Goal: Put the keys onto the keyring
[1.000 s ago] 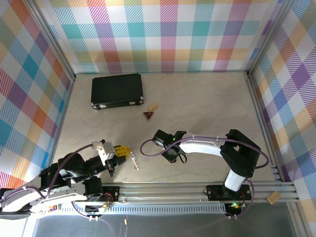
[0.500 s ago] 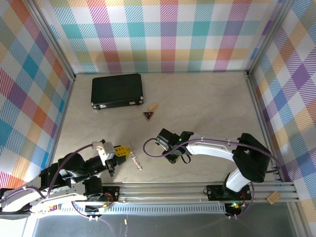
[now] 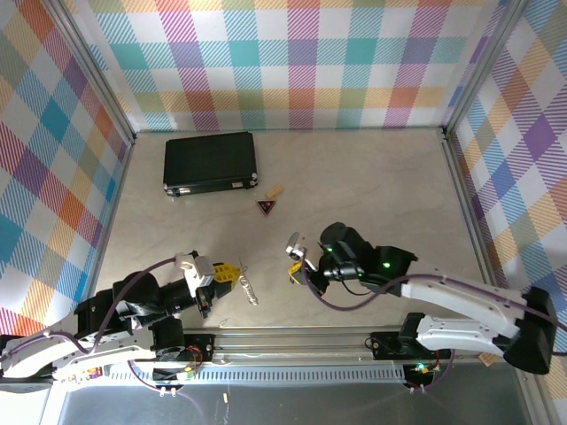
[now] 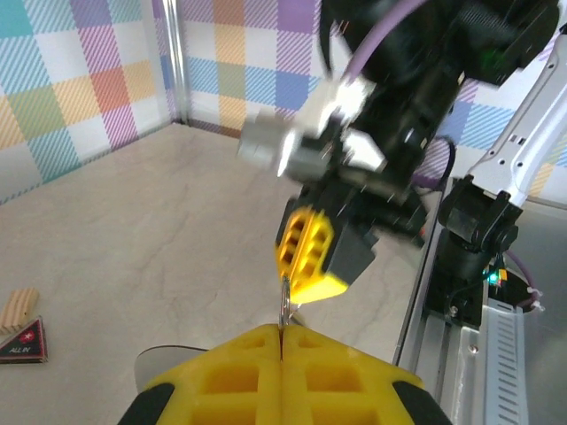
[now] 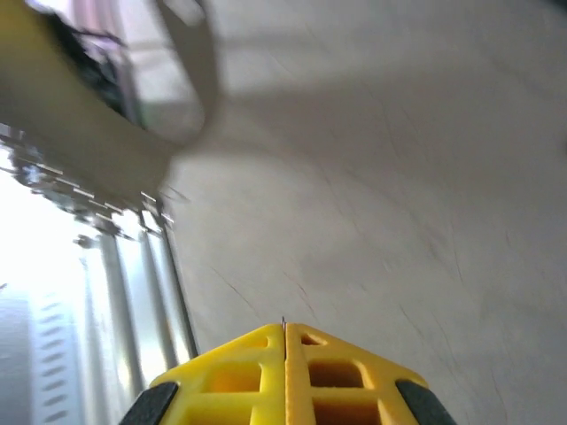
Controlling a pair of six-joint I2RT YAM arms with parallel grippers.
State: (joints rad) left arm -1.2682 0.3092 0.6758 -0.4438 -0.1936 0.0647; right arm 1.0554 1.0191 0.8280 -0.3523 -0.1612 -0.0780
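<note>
My left gripper (image 3: 229,272) (image 4: 282,329) is shut on the keyring (image 4: 286,304), a thin metal ring standing upright out of its yellow fingertips. The keyring's fob, a pale silver piece, hangs from the ring just right of that gripper, well above the table. My right gripper (image 3: 295,269) (image 4: 306,255) (image 5: 284,328) hovers a short way to the right, facing the left one, jaws shut. A tiny metal sliver pokes from its seam in the right wrist view, too small to identify.
A dark-red triangular trinket (image 3: 267,207) (image 4: 23,340) and a tan piece (image 3: 275,191) lie mid-table. A black case (image 3: 210,162) sits at the back left. Aluminium rails (image 3: 354,341) run along the near edge, with a wood block (image 3: 490,355) at the right.
The right arm has swung its elbow far right and low, while its gripper stayed near the middle, shifting slightly left. The left gripper edged right with the keyring's fob hanging from it.
</note>
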